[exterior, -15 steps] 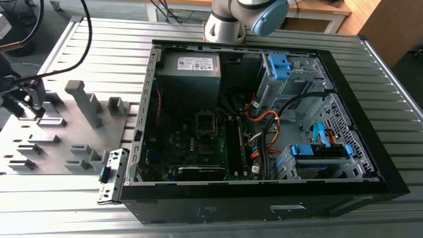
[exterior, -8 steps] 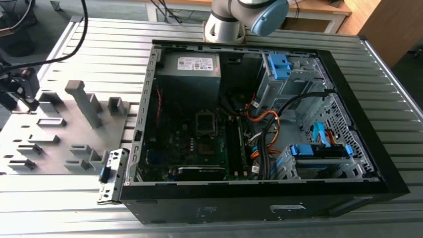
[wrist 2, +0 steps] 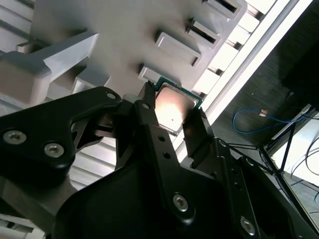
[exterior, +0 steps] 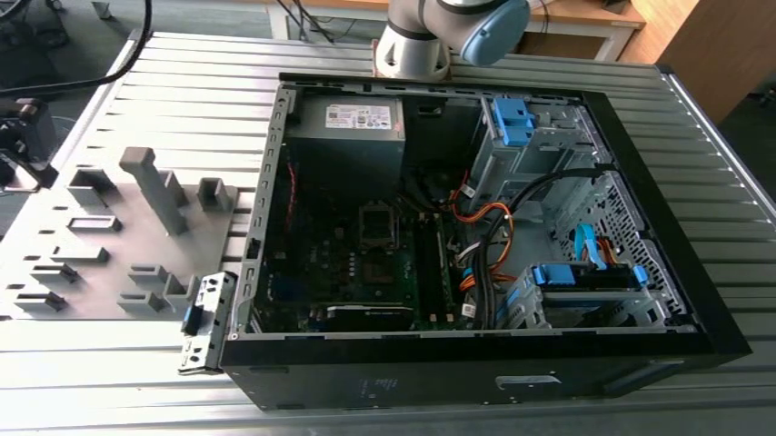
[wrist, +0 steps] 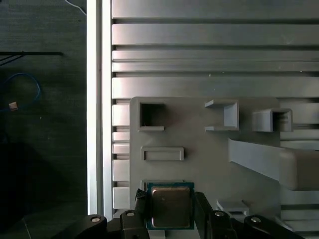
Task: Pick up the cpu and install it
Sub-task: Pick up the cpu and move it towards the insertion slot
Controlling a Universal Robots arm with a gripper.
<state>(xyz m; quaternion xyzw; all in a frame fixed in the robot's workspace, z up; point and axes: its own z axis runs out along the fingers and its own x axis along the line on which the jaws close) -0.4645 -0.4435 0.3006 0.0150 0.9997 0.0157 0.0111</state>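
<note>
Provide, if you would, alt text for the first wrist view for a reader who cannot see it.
A black pincer grips a small square chip with a shiny silver-grey metal top by two opposite edges, over a matte grey plastic fixture plate with pockets. The plate lies on a ribbed aluminium table.

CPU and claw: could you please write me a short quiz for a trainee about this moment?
1. True or false: the claw is empty.
2. The cpu is over: A) the grey fixture plate; B) a green board; C) a cloth.
3. How many claw fingers flank the cpu?
Key: 1 false, it grips the cpu; 2 A; 3 two.
</note>
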